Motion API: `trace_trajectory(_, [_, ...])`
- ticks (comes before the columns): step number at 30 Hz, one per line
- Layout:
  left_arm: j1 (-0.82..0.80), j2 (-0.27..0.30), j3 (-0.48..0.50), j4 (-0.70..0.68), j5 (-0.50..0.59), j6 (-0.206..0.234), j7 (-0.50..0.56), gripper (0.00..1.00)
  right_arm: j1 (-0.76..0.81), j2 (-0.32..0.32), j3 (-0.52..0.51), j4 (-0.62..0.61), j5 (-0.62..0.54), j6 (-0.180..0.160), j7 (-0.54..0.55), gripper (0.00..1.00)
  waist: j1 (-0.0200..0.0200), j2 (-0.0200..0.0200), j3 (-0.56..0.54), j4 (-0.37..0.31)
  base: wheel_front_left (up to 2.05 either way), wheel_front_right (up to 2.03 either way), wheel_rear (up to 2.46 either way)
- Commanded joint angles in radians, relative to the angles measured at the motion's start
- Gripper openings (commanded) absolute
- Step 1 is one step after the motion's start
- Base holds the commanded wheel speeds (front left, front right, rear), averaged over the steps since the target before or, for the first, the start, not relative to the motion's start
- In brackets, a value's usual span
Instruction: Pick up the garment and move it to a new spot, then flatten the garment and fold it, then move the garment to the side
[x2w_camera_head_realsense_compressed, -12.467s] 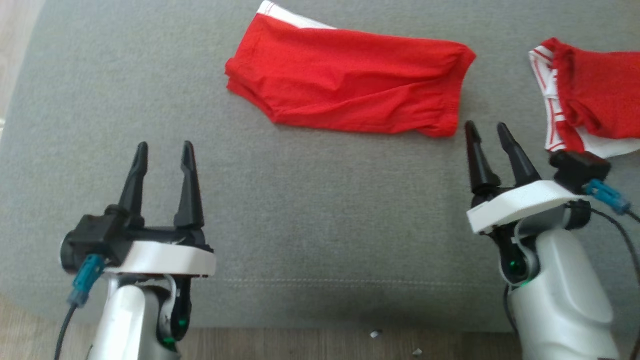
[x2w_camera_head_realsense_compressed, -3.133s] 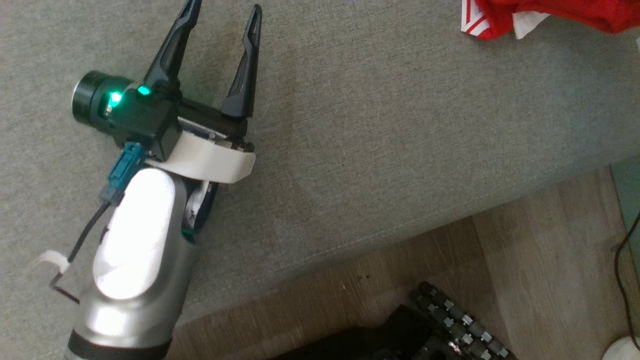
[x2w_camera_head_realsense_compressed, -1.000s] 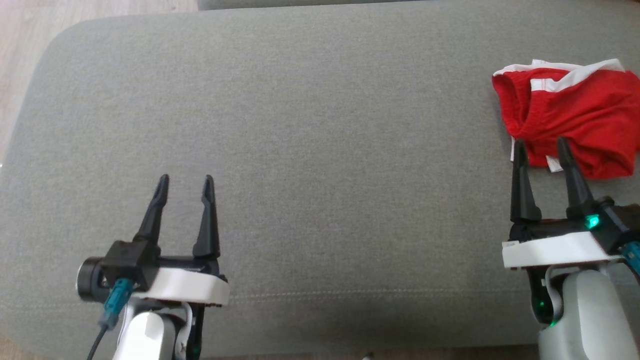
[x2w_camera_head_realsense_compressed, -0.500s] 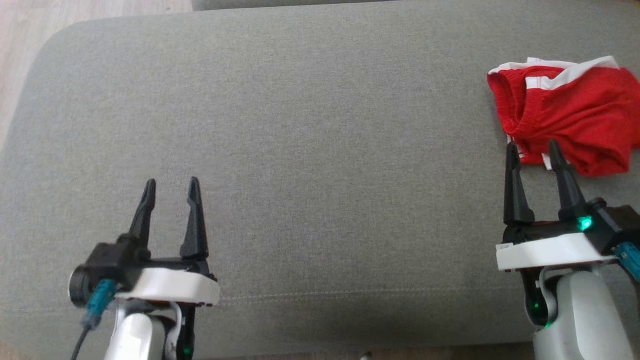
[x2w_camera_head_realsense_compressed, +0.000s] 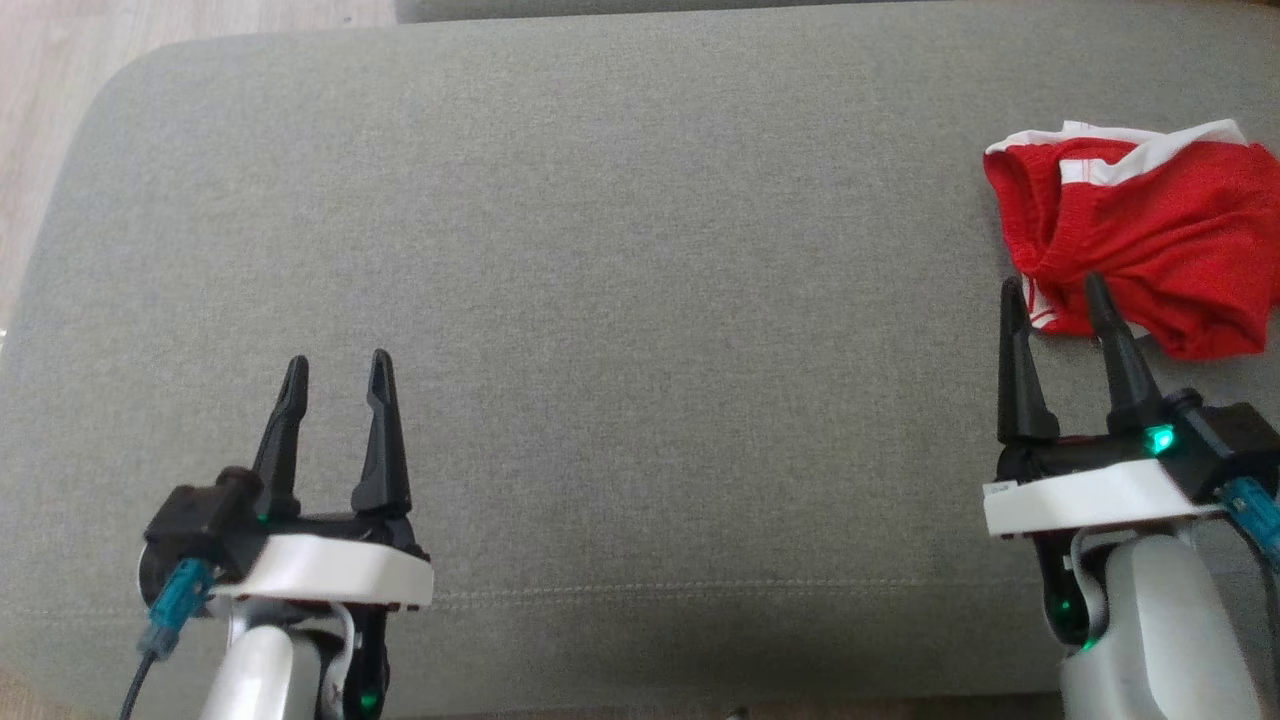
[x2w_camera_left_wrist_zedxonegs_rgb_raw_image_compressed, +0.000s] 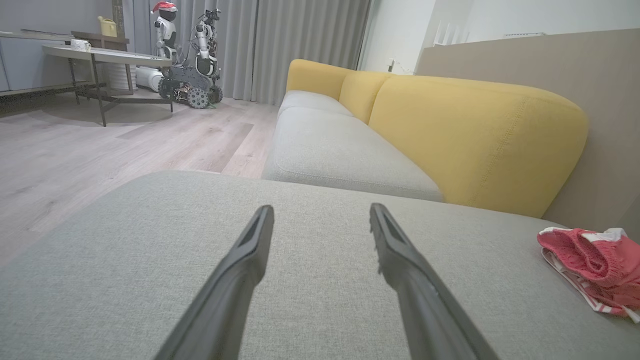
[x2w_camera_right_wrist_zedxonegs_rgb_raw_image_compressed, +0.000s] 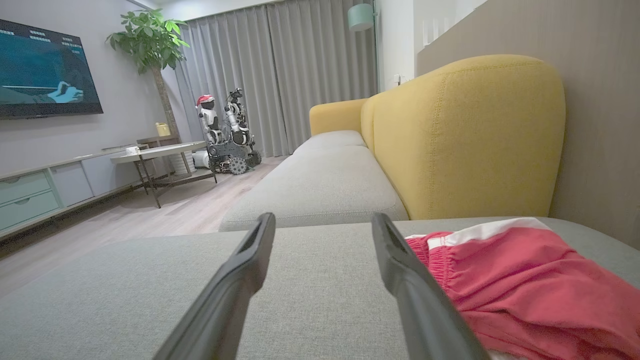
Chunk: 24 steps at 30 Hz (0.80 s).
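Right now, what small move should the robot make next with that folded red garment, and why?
Probably ease the right gripper back from the near edge of the red garment and close it empty, as the job is done. Its jaws stand open and empty, tips just at that edge, while the left gripper sits far off.

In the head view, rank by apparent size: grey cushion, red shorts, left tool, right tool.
Grey cushion largest. Red shorts, left tool and right tool look too alike to rank; the tools are nearer.

Seat: grey sofa cushion (x2w_camera_head_realsense_compressed: 640, 250)
Behind it: yellow backrest (x2w_camera_left_wrist_zedxonegs_rgb_raw_image_compressed: 475, 135)
Far room: wheeled robot (x2w_camera_right_wrist_zedxonegs_rgb_raw_image_compressed: 227, 135) in red hat, grey curtains (x2w_camera_right_wrist_zedxonegs_rgb_raw_image_compressed: 280, 75), leafy plant (x2w_camera_right_wrist_zedxonegs_rgb_raw_image_compressed: 150, 40)
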Motion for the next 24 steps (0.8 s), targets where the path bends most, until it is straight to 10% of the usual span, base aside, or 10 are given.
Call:
trace_trajectory(1, [-0.017,0.004,0.036,-0.032,-0.011,-0.003,-0.005,1.0,-0.034,0.006,0.032,-0.032,0.001,0.006,-0.003,1.0,0.0001,0.0,-0.003,0.002,0.0,0.0,0.0])
trace_trajectory(2, [-0.016,0.004,0.036,-0.033,-0.012,-0.003,-0.005,1.0,-0.034,0.006,0.035,-0.032,0.001,0.006,-0.002,1.0,0.0001,0.0,-0.004,0.002,0.0,0.0,0.0])
trace_trajectory(3, [0.0,0.0,-0.001,0.004,-0.013,-0.001,0.0,0.0,0.001,0.0,0.007,0.004,0.0,0.0,0.001,0.0,0.0001,0.0,-0.005,0.002,0.0,0.0,0.0])
trace_trajectory(24, [0.003,0.012,0.012,0.069,-0.226,-0.023,0.041,0.0,0.032,0.0,-0.017,0.036,0.228,0.001,0.053,0.0,0.0001,0.0,-0.02,-0.005,0.0,0.0,0.0])
